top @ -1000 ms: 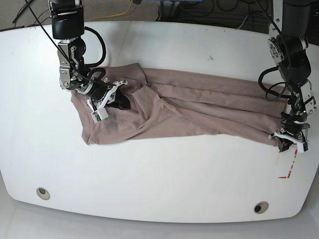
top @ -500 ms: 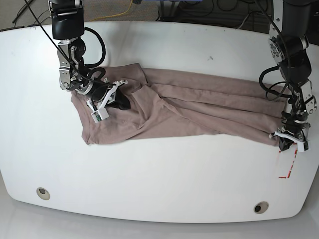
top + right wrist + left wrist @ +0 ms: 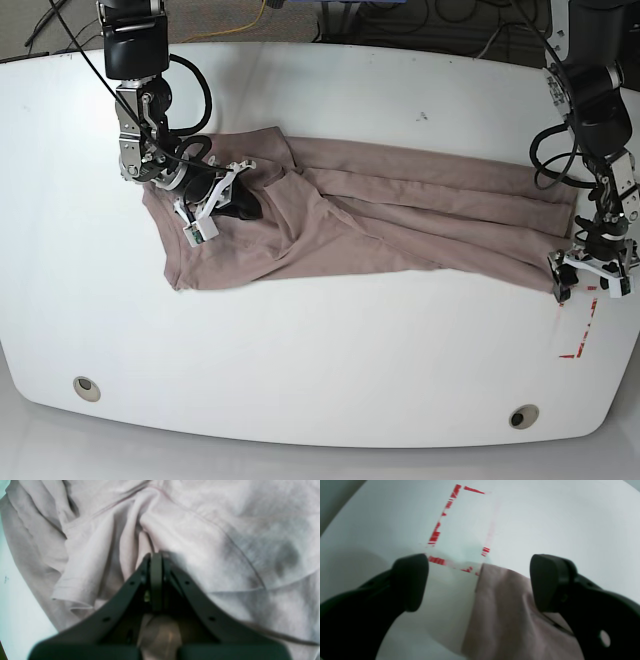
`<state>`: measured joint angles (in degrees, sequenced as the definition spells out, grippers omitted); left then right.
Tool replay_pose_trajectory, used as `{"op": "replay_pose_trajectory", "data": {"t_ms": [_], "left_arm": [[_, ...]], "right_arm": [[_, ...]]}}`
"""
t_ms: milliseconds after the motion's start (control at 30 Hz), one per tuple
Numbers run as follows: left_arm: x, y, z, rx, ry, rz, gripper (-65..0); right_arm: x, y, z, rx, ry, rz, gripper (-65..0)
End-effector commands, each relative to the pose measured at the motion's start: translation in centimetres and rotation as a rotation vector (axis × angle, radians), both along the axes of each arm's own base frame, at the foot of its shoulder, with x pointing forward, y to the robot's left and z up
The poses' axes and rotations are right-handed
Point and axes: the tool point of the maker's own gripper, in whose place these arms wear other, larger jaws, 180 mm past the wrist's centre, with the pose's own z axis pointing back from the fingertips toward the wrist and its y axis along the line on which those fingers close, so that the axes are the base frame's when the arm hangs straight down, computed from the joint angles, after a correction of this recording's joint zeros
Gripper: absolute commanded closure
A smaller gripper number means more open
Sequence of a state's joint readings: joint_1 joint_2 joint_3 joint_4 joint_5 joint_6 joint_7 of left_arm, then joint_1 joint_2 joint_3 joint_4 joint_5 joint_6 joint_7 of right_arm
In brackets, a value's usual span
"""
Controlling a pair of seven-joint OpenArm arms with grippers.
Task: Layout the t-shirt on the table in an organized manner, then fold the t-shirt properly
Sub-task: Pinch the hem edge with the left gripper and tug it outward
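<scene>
you're looking at a plain dusty mauve-brown short-sleeved t-shirt of thin, wrinkled fabric, lying stretched in a long band across the middle of the large white smooth-topped table. taking the red tape rectangle mark as your landmark, the shirt is running away from it sideways across the table towards your right gripper, and one end of the cloth is lying right at the mark's corner. in the left wrist view that hem corner is just touching the broken red line.

your left gripper is hovering just beside the red mark, over that end of the shirt. its black fingers are standing wide apart, with bare table and the edge of the cloth lying between them and nothing being held.

your right gripper is sitting well away from the red mark, at the opposite end of the shirt, where the fabric is bunching into deep folds. in the right wrist view its jaws are pressed together at the tip, and they are pinching a gathered ridge of the mauve fabric; a strip of the same cloth is showing between the finger bases.

two round grommet holes are sitting along the near edge of the table.
</scene>
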<state>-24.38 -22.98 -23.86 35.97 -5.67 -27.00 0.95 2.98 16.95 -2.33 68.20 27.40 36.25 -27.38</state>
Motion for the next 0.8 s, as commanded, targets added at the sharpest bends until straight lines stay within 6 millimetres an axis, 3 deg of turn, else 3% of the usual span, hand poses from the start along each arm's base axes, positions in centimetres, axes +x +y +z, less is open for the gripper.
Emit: {"op": "replay_pose_trajectory", "data": {"t_ms": [0,200,567,767], "left_arm": [[1.0,0.9,2.3,0.021,-0.063,0.007,-58.9],[0.9,0.5,1.6,0.010,-0.044,0.003,-54.2],[0.7,-0.5,-0.9,-0.058,0.008,0.015,-54.1],[0.7,-1.1,-1.3,-0.070,0.012,0.011,-54.0]], "right_arm": [[-3.0,-1.9,-3.5,-0.173,0.152,0.055,0.0],[-2.4,-1.9,-3.2,-0.171,0.141,0.053,0.0],[-2.4,-1.9,-3.1,-0.172,0.139,0.054,0.0],[-2.4,-1.9,-3.1,-0.172,0.139,0.054,0.0]]}}
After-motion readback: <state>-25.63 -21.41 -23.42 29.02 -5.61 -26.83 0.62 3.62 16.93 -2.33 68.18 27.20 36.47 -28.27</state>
